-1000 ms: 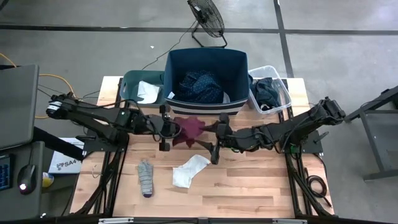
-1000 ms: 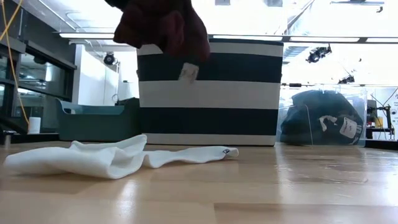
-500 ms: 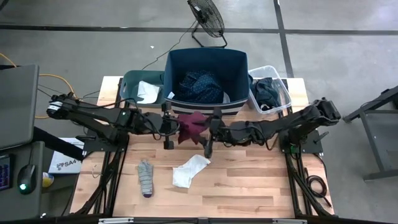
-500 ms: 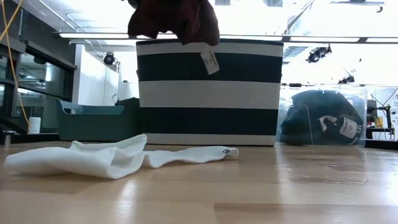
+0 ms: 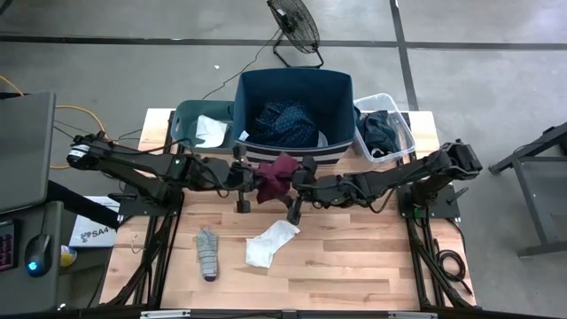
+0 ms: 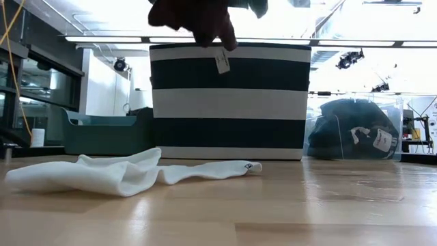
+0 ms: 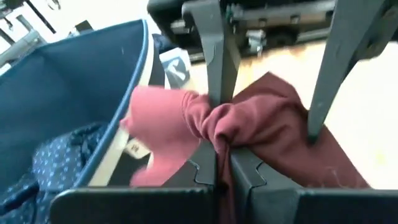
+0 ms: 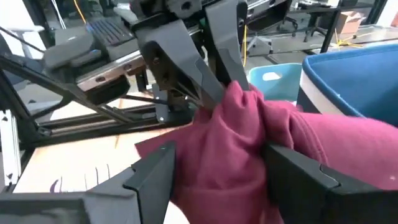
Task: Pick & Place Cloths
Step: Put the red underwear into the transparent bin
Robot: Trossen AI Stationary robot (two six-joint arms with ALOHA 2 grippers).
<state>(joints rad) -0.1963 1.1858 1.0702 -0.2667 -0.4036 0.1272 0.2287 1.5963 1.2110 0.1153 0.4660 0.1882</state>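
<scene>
Both arms are at one load: the left gripper (image 5: 251, 180) and the right gripper (image 5: 295, 180) face each other across the soft maroon cloth garment (image 5: 275, 175), only the left one pinching it. From the left wrist view, that gripper's dark fingers (image 7: 219, 163) are pressed together on a twisted fold of the maroon cloth (image 7: 261, 134); from the right wrist view, the right gripper's fingers (image 8: 158, 168) are still part open around the bunched fabric (image 8: 261, 155). Held by the left gripper alone, the garment hangs clear of the table — in the low view it floats at the top of the frame with a white tag (image 6: 221, 61) dangling.

Just past it, at twelve o'clock in the overhead picture, stands the tall navy-and-white striped fabric bin (image 5: 330, 84), with a navy dotted garment (image 5: 288, 122) already inside — seemingly the destination, which would explain the lift to rim height. At six o'clock from the grippers a white sock (image 5: 270, 242) lies flat on the light wooden table (image 5: 372, 266), and a grey sock (image 5: 206, 252) lies farther toward seven o'clock, both apparently waiting their turn.
</scene>
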